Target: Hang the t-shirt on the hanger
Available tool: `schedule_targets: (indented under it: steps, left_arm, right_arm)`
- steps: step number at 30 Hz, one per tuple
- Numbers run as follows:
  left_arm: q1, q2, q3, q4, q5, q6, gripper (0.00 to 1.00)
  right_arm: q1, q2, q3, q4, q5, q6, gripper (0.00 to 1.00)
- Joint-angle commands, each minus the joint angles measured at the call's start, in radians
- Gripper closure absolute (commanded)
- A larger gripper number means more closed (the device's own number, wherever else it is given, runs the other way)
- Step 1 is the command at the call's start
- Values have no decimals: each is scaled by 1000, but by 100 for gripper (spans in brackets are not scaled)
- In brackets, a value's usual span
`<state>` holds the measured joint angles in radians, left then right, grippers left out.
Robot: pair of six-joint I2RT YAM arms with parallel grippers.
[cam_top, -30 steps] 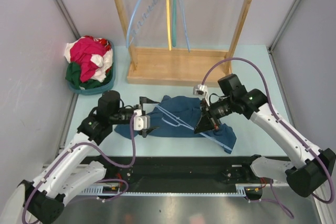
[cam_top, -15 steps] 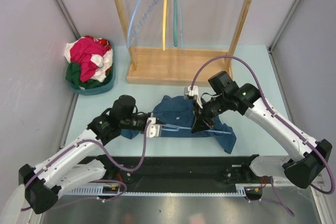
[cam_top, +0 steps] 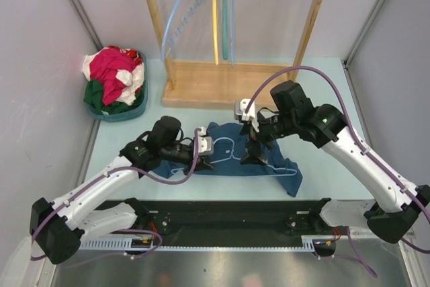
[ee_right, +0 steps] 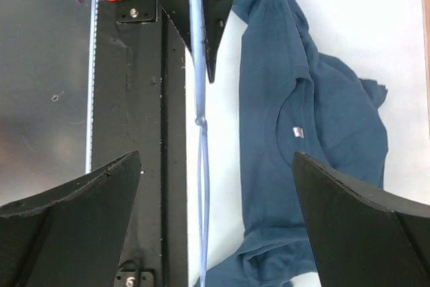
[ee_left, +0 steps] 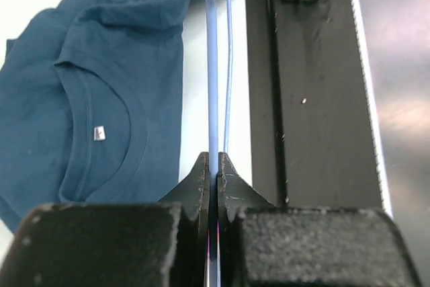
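The dark teal-blue t-shirt (cam_top: 232, 132) lies crumpled on the table, neck and white label up (ee_left: 87, 99) (ee_right: 295, 85). The thin pale hanger (cam_top: 279, 166) stretches across the shirt's near side, held just above it. My left gripper (cam_top: 207, 159) (ee_left: 213, 166) is shut on the hanger's left end, and the wire (ee_left: 212, 65) runs straight out from between its jaws. My right gripper (cam_top: 254, 156) (ee_right: 215, 156) hangs open over the middle of the hanger (ee_right: 201, 166), with its fingers (ee_right: 74, 213) wide on either side and apart from the wire.
A teal basket (cam_top: 138, 107) of pink-red, white and green clothes sits at the back left. A wooden rack (cam_top: 228, 85) at the back carries a light-blue ridged hanger (cam_top: 176, 25), a yellow one (cam_top: 216, 25) and a teal one (cam_top: 224, 18). A black rail (cam_top: 235, 216) runs along the near edge.
My left gripper moved right and shut on the hanger's left end. My right gripper let go of the hanger, opened wide and shifted slightly back.
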<state>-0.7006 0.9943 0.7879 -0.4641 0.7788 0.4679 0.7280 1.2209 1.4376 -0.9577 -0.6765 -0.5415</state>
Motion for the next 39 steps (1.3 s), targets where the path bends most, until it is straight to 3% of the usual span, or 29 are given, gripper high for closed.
schedule_targets:
  steps: [1,12,14,18,21,23,28,33,39]
  left_arm:
    - [12,0,54,88,73,-147,100]
    - [19,26,53,171,11,-229,100]
    - [19,26,51,168,4,-224,99]
    - [78,9,48,113,55,-193,43]
    - [203,-2,36,82,100,-152,33]
    - [277,1,43,15,103,-39,31]
    - [297,89,89,-117,86,167,30]
    - [297,170,126,-131,83,233,30]
    - [297,181,125,-131,65,274,30]
  right_arm:
    - [10,54,52,37,8,-43,7]
    - [24,149,17,146,-86,-2,65]
    - [21,146,15,146,-83,-9,100]
    - [-39,126,4,125,-80,-15,100]
    - [-140,94,-20,74,-69,-98,100]
    - [-215,81,-23,24,-61,-186,100]
    - [-277,121,12,-165,-32,-359,100]
    - [-285,183,-3,-226,-29,-409,100]
    - [-306,232,12,-179,-29,-406,100]
